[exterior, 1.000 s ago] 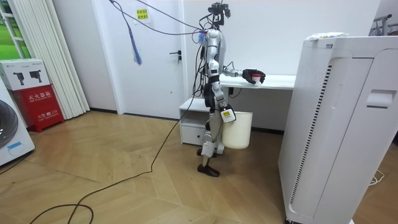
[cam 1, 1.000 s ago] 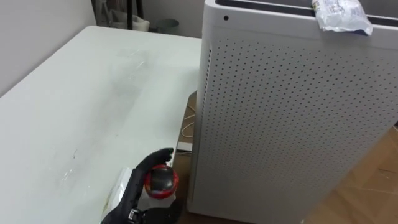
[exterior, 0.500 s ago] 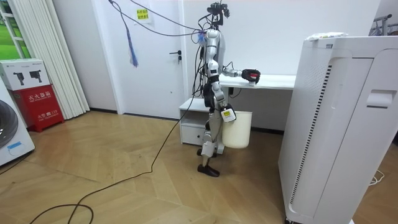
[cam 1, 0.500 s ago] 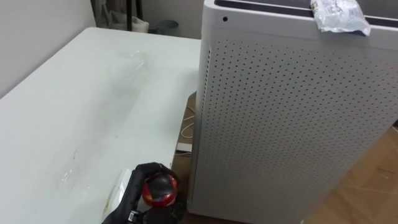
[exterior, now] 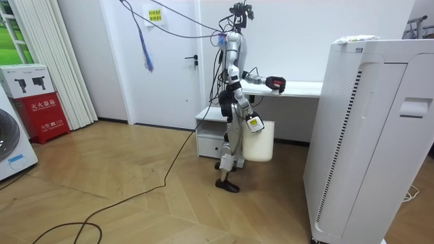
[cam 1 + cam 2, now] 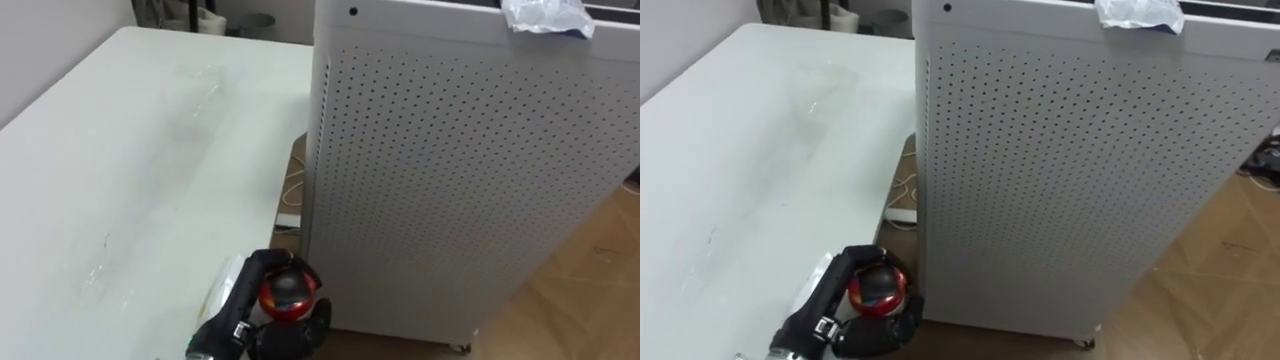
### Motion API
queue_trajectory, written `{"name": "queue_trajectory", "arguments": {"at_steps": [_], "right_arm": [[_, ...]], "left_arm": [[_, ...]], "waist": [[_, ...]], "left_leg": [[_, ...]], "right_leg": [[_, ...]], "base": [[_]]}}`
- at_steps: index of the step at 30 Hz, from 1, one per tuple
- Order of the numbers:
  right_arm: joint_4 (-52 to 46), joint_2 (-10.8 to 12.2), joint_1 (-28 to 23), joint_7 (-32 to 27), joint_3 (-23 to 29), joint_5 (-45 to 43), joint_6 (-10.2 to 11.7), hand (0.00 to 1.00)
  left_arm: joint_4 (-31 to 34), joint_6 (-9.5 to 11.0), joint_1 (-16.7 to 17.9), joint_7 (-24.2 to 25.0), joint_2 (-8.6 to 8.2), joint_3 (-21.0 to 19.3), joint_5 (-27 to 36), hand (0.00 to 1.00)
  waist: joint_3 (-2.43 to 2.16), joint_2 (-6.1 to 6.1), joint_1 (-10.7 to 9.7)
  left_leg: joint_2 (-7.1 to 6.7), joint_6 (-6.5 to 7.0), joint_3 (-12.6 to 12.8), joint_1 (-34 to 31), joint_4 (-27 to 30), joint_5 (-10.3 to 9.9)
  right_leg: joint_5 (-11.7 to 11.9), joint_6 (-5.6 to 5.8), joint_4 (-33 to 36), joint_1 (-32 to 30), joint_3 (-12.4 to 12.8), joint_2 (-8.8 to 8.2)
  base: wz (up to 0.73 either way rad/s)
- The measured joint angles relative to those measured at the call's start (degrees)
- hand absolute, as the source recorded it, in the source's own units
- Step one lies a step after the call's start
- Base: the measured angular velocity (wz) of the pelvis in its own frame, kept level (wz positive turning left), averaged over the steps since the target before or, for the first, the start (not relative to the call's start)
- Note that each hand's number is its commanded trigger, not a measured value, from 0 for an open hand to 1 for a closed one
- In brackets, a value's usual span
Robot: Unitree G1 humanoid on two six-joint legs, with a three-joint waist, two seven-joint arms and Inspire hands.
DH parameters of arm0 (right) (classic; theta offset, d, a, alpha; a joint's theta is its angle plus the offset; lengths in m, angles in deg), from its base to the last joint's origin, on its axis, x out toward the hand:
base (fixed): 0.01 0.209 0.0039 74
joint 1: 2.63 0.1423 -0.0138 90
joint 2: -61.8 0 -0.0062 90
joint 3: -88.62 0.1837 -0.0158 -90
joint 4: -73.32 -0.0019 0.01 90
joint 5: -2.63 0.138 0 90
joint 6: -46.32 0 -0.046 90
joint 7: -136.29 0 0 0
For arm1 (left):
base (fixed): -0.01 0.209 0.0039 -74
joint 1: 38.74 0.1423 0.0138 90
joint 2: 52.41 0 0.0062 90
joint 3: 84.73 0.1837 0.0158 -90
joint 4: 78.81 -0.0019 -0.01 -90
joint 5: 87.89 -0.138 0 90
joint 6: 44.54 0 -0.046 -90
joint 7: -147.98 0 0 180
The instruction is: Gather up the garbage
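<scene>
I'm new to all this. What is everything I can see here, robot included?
table: one, white, before the robot.
perforated cabinet: one, white, standing right of the table.
crumpled wrapper: one, pale, on the cabinet's top.
round thing: one, red and black, in the left hand.
bin: one, white, at the robot's side.
box: one, red, on the floor at the room view's left.
left hand: one, black, curled round the round thing at the table's edge.

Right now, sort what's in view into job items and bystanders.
Job items: red round object gripped in left hand; crumpled wrapper atop the unit, likely garbage; white bin.
Just lying about: white table; perforated white unit; red box.
</scene>
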Motion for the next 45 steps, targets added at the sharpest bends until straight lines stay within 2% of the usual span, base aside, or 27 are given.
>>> {"name": "queue_trajectory", "arguments": {"at_steps": [4,8,10,13,14,15,16,17,27,35,39,45], "right_arm": [[-3.35,-0.32,1.72,-1.82,0.11,-0.17,0.18,1.00],[-6.05,-0.44,3.18,-2.84,0.13,-0.23,0.23,1.00],[-7.57,-0.45,3.51,-3.60,0.10,-0.21,0.32,1.00],[-8.64,-0.43,3.73,-4.10,0.10,-0.16,0.33,1.00],[-8.70,-0.43,3.77,-4.12,0.09,-0.16,0.33,1.00],[-8.75,-0.43,3.79,-4.21,0.09,-0.16,0.33,1.00],[-8.96,-0.43,3.79,-4.30,0.06,-0.13,0.33,1.00],[-9.17,-0.43,3.79,-4.45,0.06,-0.09,0.33,1.00],[-10.58,-0.48,3.95,-6.53,-0.24,-0.01,0.34,1.00],[-10.49,-0.34,4.00,-8.13,-1.37,-0.22,0.17,1.00],[-10.49,-2.05,4.03,-8.39,-1.95,-0.08,0.20,1.00],[-11.32,-2.30,4.01,-8.39,-1.99,-0.04,0.20,1.00]], "left_arm": [[0.06,-0.01,-1.53,2.43,-0.10,1.17,5.39,1.00],[0.47,-0.01,-4.09,3.82,-0.28,2.38,6.51,1.00],[0.46,-0.01,-4.98,4.68,-0.39,3.77,6.52,1.00],[0.46,-0.01,-5.05,5.77,-0.90,4.83,6.51,1.00],[0.46,-0.02,-5.05,5.88,-0.89,5.05,6.51,0.97],[0.46,-0.02,-5.05,6.08,-0.90,5.46,6.51,0.85],[0.46,-0.02,-5.04,6.36,-0.90,5.82,6.55,0.56],[0.44,-0.02,-5.04,6.62,-0.89,5.98,6.60,0.01],[0.33,-0.12,-5.03,8.64,-0.90,7.86,6.58,0.00],[0.34,-0.13,-5.02,9.69,-0.98,7.88,6.60,0.00],[0.33,-0.13,-4.99,9.68,-0.86,7.88,6.59,0.00],[1.50,-0.18,-5.04,9.68,-0.96,7.83,6.60,0.00]], "waist": [[0.43,0.70,-1.34],[0.41,1.02,-2.14],[0.47,1.60,-2.19],[0.54,2.20,-2.19],[0.51,2.24,-2.19],[0.50,2.29,-2.17],[0.50,2.29,-2.17],[0.51,2.29,-2.17],[0.53,2.86,-2.29],[0.49,3.06,-2.44],[0.49,3.05,-2.65],[0.48,3.03,-2.89]], "left_leg": [[-0.09,0.02,1.33,-2.35,0.58,0.01],[-0.12,0.02,1.68,-4.80,1.50,0.01],[-0.10,0.02,2.13,-4.87,1.48,0.01],[-0.09,0.02,2.99,-4.87,1.41,0.01],[-0.09,0.02,3.05,-4.87,1.39,0.01],[-0.08,0.02,3.17,-4.88,1.36,0.01],[-0.08,0.02,3.25,-4.92,1.28,0.01],[-0.08,0.02,3.31,-4.96,1.21,0.01],[-0.04,0.02,4.10,-5.10,1.17,0.02],[-0.03,0.04,4.11,-5.08,1.11,0.03],[-0.02,0.04,4.12,-5.00,1.11,0.03],[0.05,0.04,4.35,-4.85,1.08,0.03]], "right_leg": [[0.03,-0.02,1.01,-2.84,1.26,-0.12],[0.03,-0.03,2.02,-5.67,1.56,-0.25],[0.03,-0.03,2.02,-5.92,2.28,-0.21],[0.03,-0.03,2.02,-6.22,2.76,-0.19],[0.02,-0.03,2.02,-6.29,2.76,-0.18],[0.03,-0.03,2.02,-6.34,2.78,-0.17],[0.02,-0.03,2.01,-6.47,2.81,-0.16],[0.02,-0.03,2.01,-6.55,2.83,-0.17],[0.02,-0.02,1.97,-6.74,2.88,-0.21],[0.03,-0.02,2.04,-6.74,2.77,-0.24],[0.03,-0.02,2.08,-6.71,2.80,-0.22],[0.03,-0.03,2.07,-6.65,2.88,-0.13]], "base": [[-0.15],[-0.04],[-0.09],[-0.11],[-0.08],[-0.05],[-0.04],[-0.03],[0.00],[0.00],[0.00],[0.00]]}}
